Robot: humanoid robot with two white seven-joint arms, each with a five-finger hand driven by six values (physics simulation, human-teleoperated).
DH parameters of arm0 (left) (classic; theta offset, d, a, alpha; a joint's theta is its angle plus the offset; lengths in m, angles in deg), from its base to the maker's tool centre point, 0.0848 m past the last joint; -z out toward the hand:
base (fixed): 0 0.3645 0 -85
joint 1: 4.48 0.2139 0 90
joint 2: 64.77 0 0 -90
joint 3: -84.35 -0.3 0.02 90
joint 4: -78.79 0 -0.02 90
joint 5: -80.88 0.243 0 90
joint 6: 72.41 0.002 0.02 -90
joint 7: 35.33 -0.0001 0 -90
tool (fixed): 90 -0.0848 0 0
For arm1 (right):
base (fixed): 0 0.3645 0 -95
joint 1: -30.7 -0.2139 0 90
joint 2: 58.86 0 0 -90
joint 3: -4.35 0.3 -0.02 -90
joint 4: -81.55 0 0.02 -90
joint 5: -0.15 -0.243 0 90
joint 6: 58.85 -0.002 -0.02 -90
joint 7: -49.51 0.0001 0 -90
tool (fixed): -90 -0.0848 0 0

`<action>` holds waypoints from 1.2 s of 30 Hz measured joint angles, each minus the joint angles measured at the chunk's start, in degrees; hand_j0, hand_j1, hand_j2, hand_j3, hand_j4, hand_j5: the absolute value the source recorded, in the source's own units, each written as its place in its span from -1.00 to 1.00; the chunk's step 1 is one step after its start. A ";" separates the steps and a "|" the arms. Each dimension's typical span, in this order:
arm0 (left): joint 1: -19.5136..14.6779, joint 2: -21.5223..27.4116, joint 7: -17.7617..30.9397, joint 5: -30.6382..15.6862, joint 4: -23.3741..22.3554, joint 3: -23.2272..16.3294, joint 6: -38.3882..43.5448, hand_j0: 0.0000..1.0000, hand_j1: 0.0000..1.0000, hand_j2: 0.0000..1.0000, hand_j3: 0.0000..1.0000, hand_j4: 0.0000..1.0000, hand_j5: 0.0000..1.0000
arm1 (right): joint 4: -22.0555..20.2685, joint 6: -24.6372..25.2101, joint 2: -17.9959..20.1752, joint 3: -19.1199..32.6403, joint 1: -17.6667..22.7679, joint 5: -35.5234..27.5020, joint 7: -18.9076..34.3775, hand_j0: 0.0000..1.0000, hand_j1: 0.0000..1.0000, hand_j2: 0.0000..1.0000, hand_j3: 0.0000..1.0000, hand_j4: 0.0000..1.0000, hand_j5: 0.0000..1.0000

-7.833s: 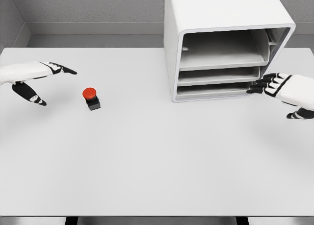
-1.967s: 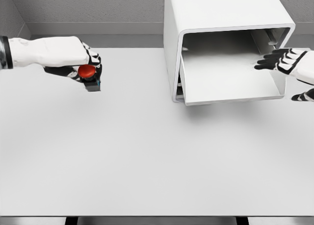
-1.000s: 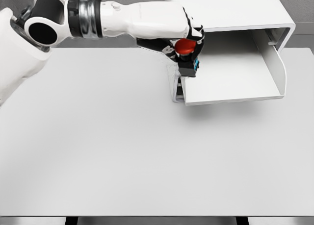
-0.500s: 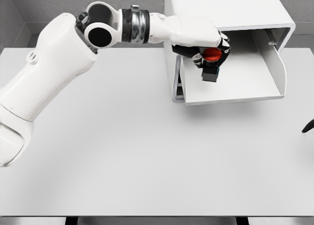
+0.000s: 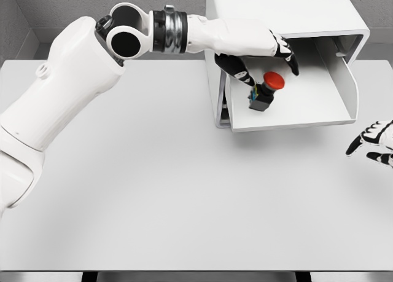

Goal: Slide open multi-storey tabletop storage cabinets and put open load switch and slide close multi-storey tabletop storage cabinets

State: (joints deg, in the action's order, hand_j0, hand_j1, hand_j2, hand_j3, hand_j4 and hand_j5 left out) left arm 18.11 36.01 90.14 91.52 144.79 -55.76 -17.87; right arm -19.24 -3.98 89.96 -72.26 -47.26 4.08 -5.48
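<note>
I see a broad white table (image 5: pixel 153 190) with a white storage cabinet (image 5: pixel 276 11) standing at its far side, just behind my left hand (image 5: pixel 258 45). The top drawer (image 5: pixel 295 104) is pulled out under that hand, and the red-capped switch (image 5: pixel 266 90) sits tilted in it, just below the fingers.

A wide white table (image 5: pixel 184 202) – grey wall (image 5: pixel 123 8) behind it – under soft, even light.
</note>
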 measured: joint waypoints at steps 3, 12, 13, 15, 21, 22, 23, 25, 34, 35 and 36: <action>0.00 -0.03 -0.02 -0.02 -0.02 0.01 0.04 0.81 0.81 0.81 0.81 0.81 0.81 | 0.00 -0.03 0.36 -2.00 -0.44 0.04 0.00 0.13 0.13 0.13 0.13 0.13 0.13; 0.26 4.16 -0.41 -2.53 8.41 -0.05 0.26 0.91 0.91 0.91 0.91 0.91 0.91 | -0.03 0.01 0.53 -8.39 -7.56 -0.01 0.00 0.13 0.13 0.13 0.13 0.13 0.13; 0.35 5.67 -0.42 -3.80 10.61 -0.05 0.26 0.92 0.92 0.92 0.92 0.92 0.92 | -0.03 0.00 0.53 -9.31 -8.26 0.00 0.00 0.13 0.13 0.13 0.13 0.13 0.13; 0.53 9.78 -0.43 -6.75 15.07 -0.03 0.28 0.95 0.95 0.95 0.95 0.95 0.95 | -0.04 -0.02 0.53 -10.57 -8.35 0.04 0.00 0.13 0.13 0.13 0.13 0.13 0.13; 7.21 33.87 -0.43 -14.12 20.80 0.54 0.24 1.00 1.00 1.00 1.00 1.00 1.00 | 0.00 -0.03 0.45 -11.86 -9.32 0.05 0.00 0.13 0.13 0.13 0.13 0.13 0.13; 10.80 37.02 -0.44 -14.38 19.88 0.92 0.22 1.00 1.00 1.00 1.00 1.00 1.00 | -0.01 -0.03 0.43 -11.97 -9.41 0.06 0.01 0.13 0.13 0.13 0.13 0.13 0.13; 12.83 39.24 -0.42 -14.53 18.83 1.89 0.16 1.00 1.00 1.00 1.00 1.00 1.00 | 0.00 -0.03 0.40 -12.05 -9.58 0.05 0.00 0.14 0.14 0.14 0.14 0.14 0.14; 15.03 42.00 -0.43 -14.50 17.41 3.65 0.21 1.00 1.00 1.00 1.00 1.00 1.00 | 0.00 -0.02 0.35 -12.17 -10.20 0.05 0.00 0.15 0.15 0.15 0.15 0.15 0.15; 16.26 45.59 -0.44 -13.23 16.01 5.39 0.29 1.00 1.00 1.00 1.00 1.00 1.00 | 0.07 -0.02 -0.12 -14.86 -14.50 0.03 0.02 0.18 0.18 0.18 0.18 0.18 0.18; 16.26 45.79 -0.44 -13.21 15.98 5.41 0.29 1.00 1.00 1.00 1.00 1.00 1.00 | 0.08 -0.03 -0.21 -15.29 -14.50 0.07 0.02 0.18 0.18 0.18 0.18 0.18 0.18; 16.26 45.94 -0.44 -13.20 15.96 5.43 0.29 1.00 1.00 1.00 1.00 1.00 1.00 | 0.11 -0.03 -0.28 -15.61 -14.76 0.10 0.01 0.19 0.19 0.19 0.19 0.19 0.19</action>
State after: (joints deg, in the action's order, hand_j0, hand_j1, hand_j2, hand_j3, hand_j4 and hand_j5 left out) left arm 34.37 81.94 89.70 78.32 160.75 -50.33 -17.57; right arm -19.14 -4.01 89.69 -87.86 -62.03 4.17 -5.46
